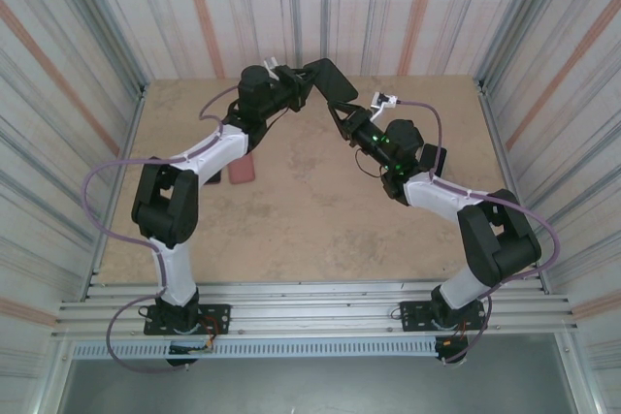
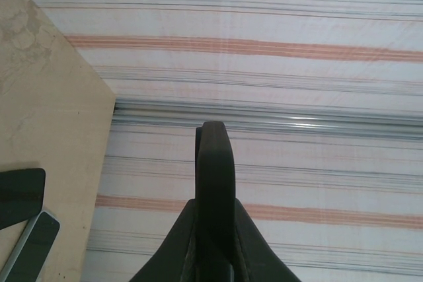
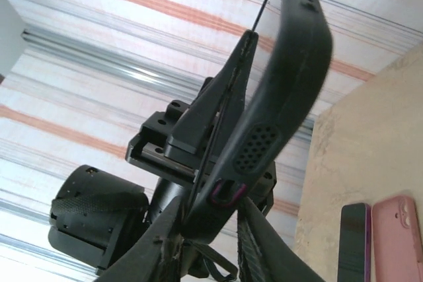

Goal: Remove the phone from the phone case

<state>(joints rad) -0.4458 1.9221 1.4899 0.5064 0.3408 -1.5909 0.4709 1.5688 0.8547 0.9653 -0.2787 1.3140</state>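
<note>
left gripper (image 1: 303, 85) fingers clamped tight on black rubbery phone (image 2: 215, 176) case, held up in the air over tan wooden table (image 1: 320, 230), case's lower end pinched between right gripper (image 3: 210, 232) fingers

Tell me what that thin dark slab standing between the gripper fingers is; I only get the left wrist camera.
Observer: A black phone case, edge-on to you. Its narrow edge has a patch of small holes and purple-rimmed cutouts.
Operator: Is only one arm on it?
Observer: No. The right gripper has a finger on each side of the holed end; whether it pinches, I cannot tell.
Operator: What else lies on the table?
Observer: A pink phone case beside a dark phone.
</note>
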